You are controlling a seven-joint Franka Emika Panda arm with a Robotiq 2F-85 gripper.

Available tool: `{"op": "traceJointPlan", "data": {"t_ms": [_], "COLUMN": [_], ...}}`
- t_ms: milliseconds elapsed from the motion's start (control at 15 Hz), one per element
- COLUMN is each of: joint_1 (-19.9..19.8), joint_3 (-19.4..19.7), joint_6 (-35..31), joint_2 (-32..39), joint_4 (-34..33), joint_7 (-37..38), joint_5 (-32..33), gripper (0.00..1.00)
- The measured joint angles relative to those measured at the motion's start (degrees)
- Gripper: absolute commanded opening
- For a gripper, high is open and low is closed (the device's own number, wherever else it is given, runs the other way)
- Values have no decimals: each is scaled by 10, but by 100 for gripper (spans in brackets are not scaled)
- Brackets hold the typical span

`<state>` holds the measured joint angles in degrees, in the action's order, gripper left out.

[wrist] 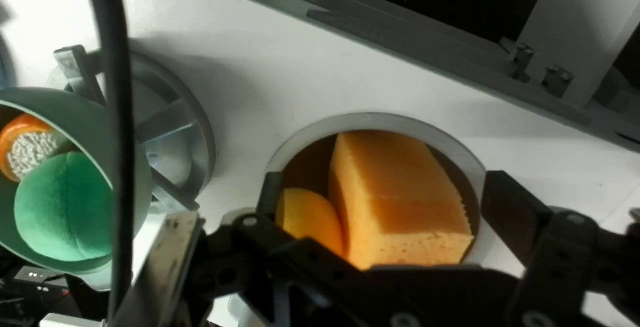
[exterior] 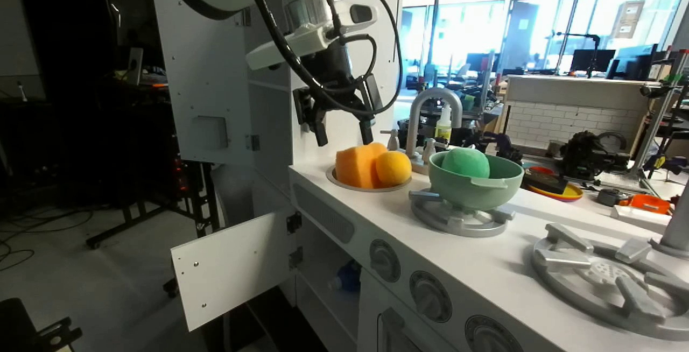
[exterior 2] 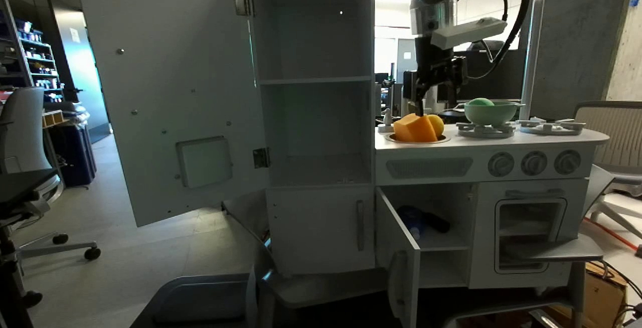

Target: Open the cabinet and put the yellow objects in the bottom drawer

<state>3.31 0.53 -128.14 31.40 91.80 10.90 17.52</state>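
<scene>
The yellow-orange ball and orange sponge block sit side by side in the sink, the block's long axis nearly top-to-bottom in the wrist view. Just above them, the end effector, spread wide! On the burner, a green bowl cradles a green ball and an orange-rimmed piece. The tall white cabinet stands with its door open in both exterior views.

In an exterior view we see the tall white cabinet left of centre, upright, its door standing wide open toward the left. In the wrist view we find a sponge-like yellow-orange block below and right of centre, and just beside it, lower middle, a smooth round yellow-orange fruit, partly hidden.
</scene>
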Motion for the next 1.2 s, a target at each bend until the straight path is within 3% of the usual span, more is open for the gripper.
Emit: {"op": "traceJointPlan", "data": {"t_ms": [1067, 1133, 1200], "joint_1": [1, 2, 2], "joint_3": [1, 1, 1], "joint_6": [0, 0, 0], "joint_2": [135, 141, 146], "joint_4": [-158, -165, -171], "joint_7": [0, 0, 0], "joint_5": [-49, -49, -49], "gripper": [100, 82, 74]}}
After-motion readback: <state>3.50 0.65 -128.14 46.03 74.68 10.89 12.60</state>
